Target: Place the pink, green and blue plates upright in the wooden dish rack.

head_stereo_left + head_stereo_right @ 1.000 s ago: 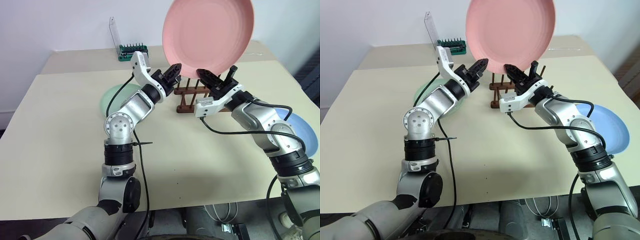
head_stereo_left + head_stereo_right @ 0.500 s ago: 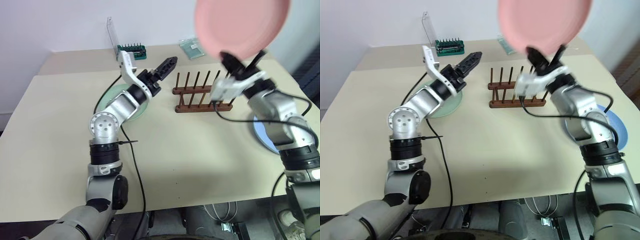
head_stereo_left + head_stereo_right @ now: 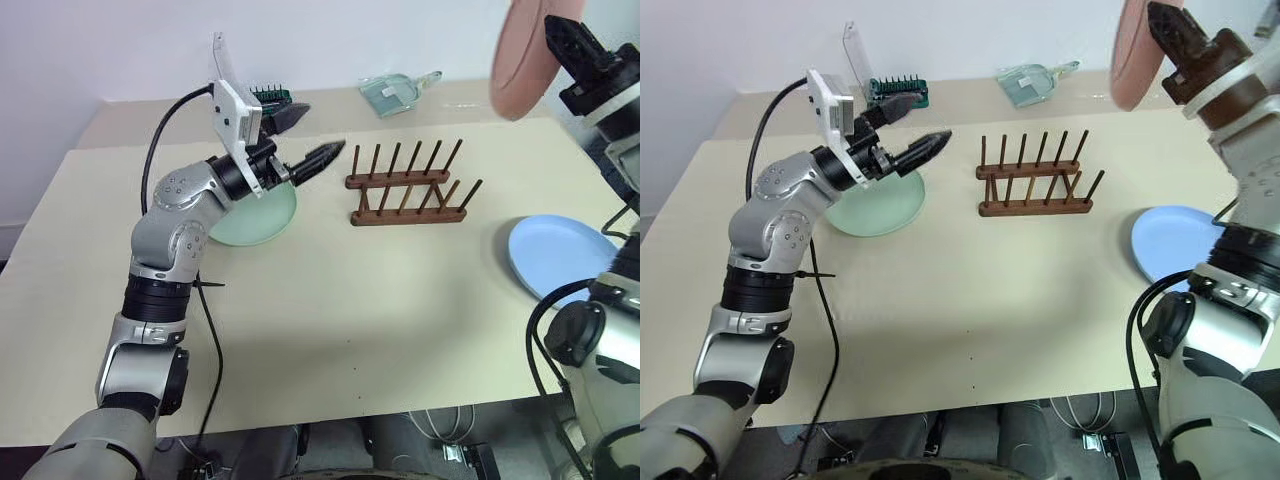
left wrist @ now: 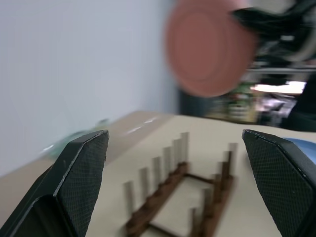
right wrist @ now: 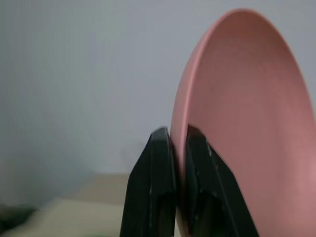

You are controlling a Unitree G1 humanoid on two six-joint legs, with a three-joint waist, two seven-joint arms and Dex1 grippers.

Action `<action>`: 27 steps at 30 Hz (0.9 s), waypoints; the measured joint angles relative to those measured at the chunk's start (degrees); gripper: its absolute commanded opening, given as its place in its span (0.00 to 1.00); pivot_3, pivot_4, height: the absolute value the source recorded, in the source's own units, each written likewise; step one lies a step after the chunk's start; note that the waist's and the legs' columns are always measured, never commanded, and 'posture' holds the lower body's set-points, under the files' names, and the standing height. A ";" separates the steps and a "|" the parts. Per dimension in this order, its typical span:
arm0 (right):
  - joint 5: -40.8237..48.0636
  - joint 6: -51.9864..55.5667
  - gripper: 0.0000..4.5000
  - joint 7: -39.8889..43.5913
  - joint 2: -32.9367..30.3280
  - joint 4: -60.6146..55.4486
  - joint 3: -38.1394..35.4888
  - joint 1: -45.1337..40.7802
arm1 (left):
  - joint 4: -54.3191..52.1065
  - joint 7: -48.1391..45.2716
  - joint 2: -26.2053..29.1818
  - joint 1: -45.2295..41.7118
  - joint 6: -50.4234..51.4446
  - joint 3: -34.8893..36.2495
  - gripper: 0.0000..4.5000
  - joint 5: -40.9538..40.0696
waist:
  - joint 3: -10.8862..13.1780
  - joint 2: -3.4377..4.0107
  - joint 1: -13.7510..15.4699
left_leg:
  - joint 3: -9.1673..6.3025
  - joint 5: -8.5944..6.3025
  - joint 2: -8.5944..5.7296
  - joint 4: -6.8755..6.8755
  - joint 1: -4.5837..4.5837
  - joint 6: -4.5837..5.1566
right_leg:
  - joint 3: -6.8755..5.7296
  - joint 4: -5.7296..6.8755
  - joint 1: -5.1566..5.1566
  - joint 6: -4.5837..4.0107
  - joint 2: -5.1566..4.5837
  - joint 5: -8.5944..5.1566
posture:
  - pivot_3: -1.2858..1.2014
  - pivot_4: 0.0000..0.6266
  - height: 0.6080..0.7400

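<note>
Holding the pink plate point(image 5: 247, 123) high on my right side, pinched at its rim by my right gripper point(image 5: 178, 143), clear of the wooden dish rack point(image 3: 408, 187).

Nearest me, the blue plate point(image 3: 560, 257) lies flat at the table's right edge; a careless lowering could clip it. Further out, my left gripper point(image 3: 303, 138) hangs wide apart and empty over the green plate point(image 3: 258, 212), beside the rack. Risk: such a thin rim grip may let the plate swing or slip, striking pegs. My right wrist view shows the closed pinch; the head views show the rack.
</note>
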 measured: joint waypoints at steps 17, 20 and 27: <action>2.00 2.15 0.00 6.17 -3.10 8.78 4.01 4.56 | -4.11 -4.75 -0.57 2.24 2.81 0.31 0.99 -2.68 | -0.01 0.00 0.28 | 0.11 0.04 0.02 -0.05 -0.02 -0.04 | 0.00 0.03 -0.11 0.03 0.01 0.03 | 0.52 0.24 1.00; 0.51 -0.31 0.00 6.81 -3.09 11.32 4.30 4.54 | -4.58 -3.85 -0.66 2.24 2.81 0.51 0.99 -2.58 | -0.01 0.01 0.31 | 0.10 0.04 0.02 -0.05 -0.02 -0.05 | 0.00 0.03 -0.11 0.03 0.01 0.03 | 0.52 0.24 1.00; -1.06 -2.72 0.00 8.54 -3.11 15.04 4.42 4.54 | -5.04 -2.71 -0.72 2.24 2.81 0.86 0.99 -2.57 | -0.01 0.00 0.31 | 0.10 0.04 0.02 -0.05 -0.02 -0.05 | 0.00 0.03 -0.11 0.03 0.01 0.03 | 0.52 0.24 1.00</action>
